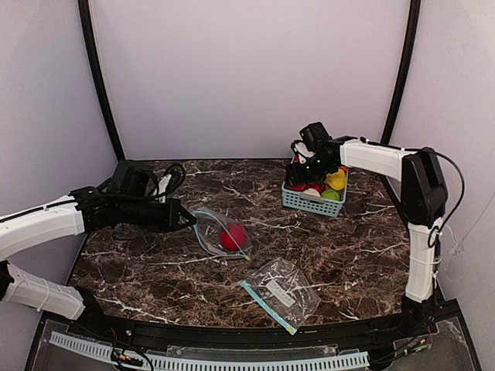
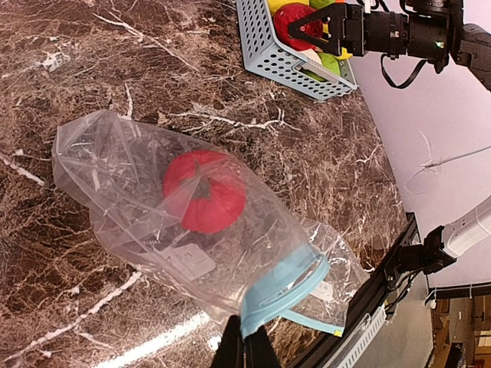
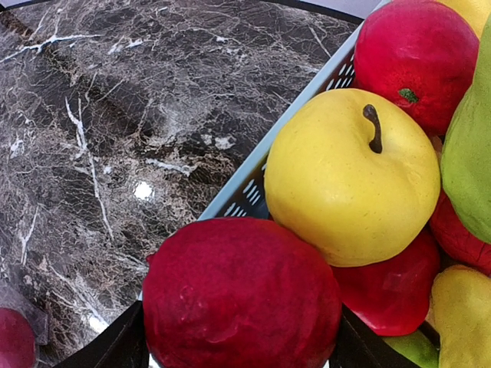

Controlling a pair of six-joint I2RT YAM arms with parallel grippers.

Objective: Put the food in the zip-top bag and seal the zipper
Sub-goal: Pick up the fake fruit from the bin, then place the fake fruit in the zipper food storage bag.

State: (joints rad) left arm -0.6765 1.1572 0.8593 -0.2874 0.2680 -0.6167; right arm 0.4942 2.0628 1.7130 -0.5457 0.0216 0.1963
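Note:
A clear zip-top bag with a light-blue zipper lies on the marble, and one red toy fruit sits inside it. My left gripper is shut on the corner of the zipper strip and holds the mouth up. More food fills the light-blue basket at the back right: a yellow apple, red ones and a green one. My right gripper is over the basket's near rim. Its two fingers press on either side of a dark red fruit.
A second zip-top bag, flat and empty, lies near the table's front edge, just right of the held bag. The basket stands close to the back wall. Black rails run along the near edge of the table.

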